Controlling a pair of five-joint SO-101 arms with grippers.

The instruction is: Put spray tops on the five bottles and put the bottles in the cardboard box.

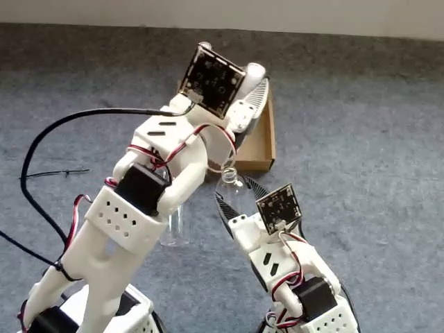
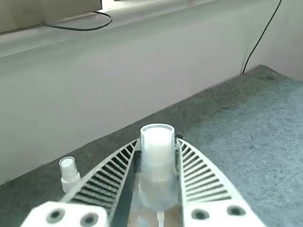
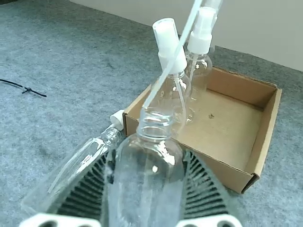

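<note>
Right gripper (image 3: 148, 163) is clenching a clear open-necked plastic bottle (image 3: 149, 187) upright beside the brown cardboard box (image 3: 265, 127). Left gripper (image 2: 157, 142) is clamping a white spray top (image 2: 156, 161) above, with its thin tube (image 3: 170, 61) hanging to the neck. Two topped clear bottles (image 3: 177, 90) are standing in the box.

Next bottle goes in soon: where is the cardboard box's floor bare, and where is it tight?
Bare: the cardboard box floor from the two capped bottles across to the opposite wall. Tight: the bottles' side and the carpet outside it, where a lying bottle rests beside the held bottle in the right tool, a dip tube hanging at its mouth.
</note>
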